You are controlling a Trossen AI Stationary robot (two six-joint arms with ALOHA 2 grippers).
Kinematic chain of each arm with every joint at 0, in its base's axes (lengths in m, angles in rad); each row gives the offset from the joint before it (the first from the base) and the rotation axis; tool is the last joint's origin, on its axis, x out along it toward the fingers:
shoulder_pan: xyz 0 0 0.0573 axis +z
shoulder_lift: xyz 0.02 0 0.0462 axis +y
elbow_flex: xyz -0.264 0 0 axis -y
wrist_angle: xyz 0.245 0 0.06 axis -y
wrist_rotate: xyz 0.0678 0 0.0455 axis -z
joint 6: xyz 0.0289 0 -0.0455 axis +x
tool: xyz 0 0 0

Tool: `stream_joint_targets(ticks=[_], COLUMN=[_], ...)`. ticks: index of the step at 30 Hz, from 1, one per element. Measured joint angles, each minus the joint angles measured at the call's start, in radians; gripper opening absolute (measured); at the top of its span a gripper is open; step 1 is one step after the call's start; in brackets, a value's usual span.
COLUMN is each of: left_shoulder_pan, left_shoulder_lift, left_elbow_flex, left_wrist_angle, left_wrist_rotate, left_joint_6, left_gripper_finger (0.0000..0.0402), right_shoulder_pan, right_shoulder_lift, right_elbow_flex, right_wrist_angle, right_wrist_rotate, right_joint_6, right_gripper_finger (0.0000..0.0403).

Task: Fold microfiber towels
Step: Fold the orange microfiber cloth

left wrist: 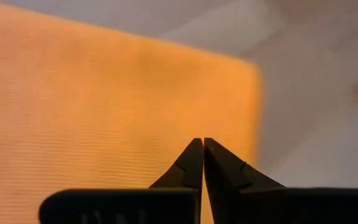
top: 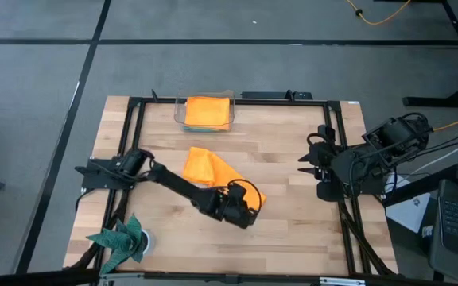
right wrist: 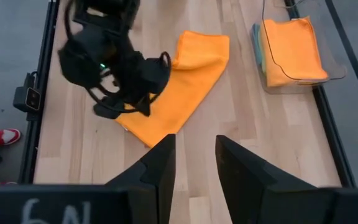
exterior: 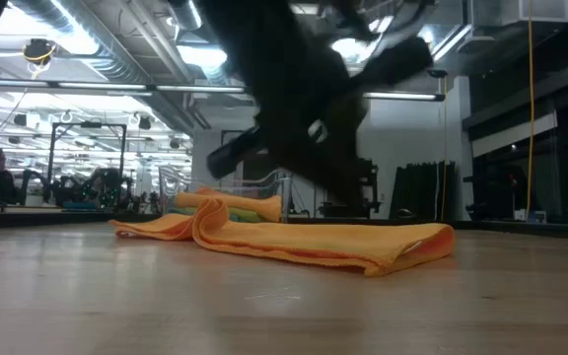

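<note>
High view: orange towel (top: 213, 171) on the wooden table (top: 293, 230), partly doubled over, fold unfinished. Left gripper (top: 241, 208) down at its near corner. Clear bin (top: 183, 119) at the far edge, holding a folded stack, orange on top. Right gripper (top: 312, 159) parked near the right rail. Dark spiky plant (top: 122, 238) at the near-left corner.

Low view: loose towel lying flat with a soft rolled ridge; plush, limp, hemmed edge.

Left wrist view: fingertips (left wrist: 194, 163) pressed together over fine ribbed orange pile; no fabric pinched.

Right wrist view: jaws apart, empty. Turquoise and green edges under the bin's orange: three apparently done, one left.
</note>
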Motion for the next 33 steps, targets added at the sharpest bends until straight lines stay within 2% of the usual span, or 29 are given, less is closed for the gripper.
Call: stream_joint_targets(ticks=[2,8,15,18,23,29,33], left_shoulder_pan=[0.013,0.02,-0.091,-0.145,-0.195,-0.216,-0.243], left_shoulder_lift=[0.008,0.061,0.055,0.053,0.054,0.046,0.043], left_elbow_flex=[-0.008,-0.004,-0.003,-0.004,0.022,0.151,0.236], left_wrist_angle=[-0.017,0.021,0.008,0.001,-0.018,-0.029,-0.02], left_wrist_rotate=[0.017,0.178,0.314,0.305,0.203,0.19,0.19], left_joint_6=[0.017,0.005,-0.101,-0.16,-0.192,0.009,0.174], left_gripper_finger=[0.0002,0.0,0.0,0.0,0.0,0.0,0.0], right_shoulder_pan=[0.0,0.0,0.0,0.0,0.0,0.0,0.018], right_shoulder_lift=[0.0,0.0,0.0,0.0,0.0,0.0,0.0], right_elbow_flex=[0.0,0.0,0.0,0.0,0.0,0.0,-0.043], right_wrist_angle=[0.0,0.0,0.0,0.0,0.0,0.0,0.003], right_wrist_rotate=[0.0,-0.016,-0.027,-0.027,-0.027,-0.069,-0.093], right_joint_6=[0.002,0.003,-0.001,-0.001,-0.002,0.006,0.077], right_gripper_finger=[0.0116,0.0116,0.0116,0.0116,0.0116,0.0116,0.0116])
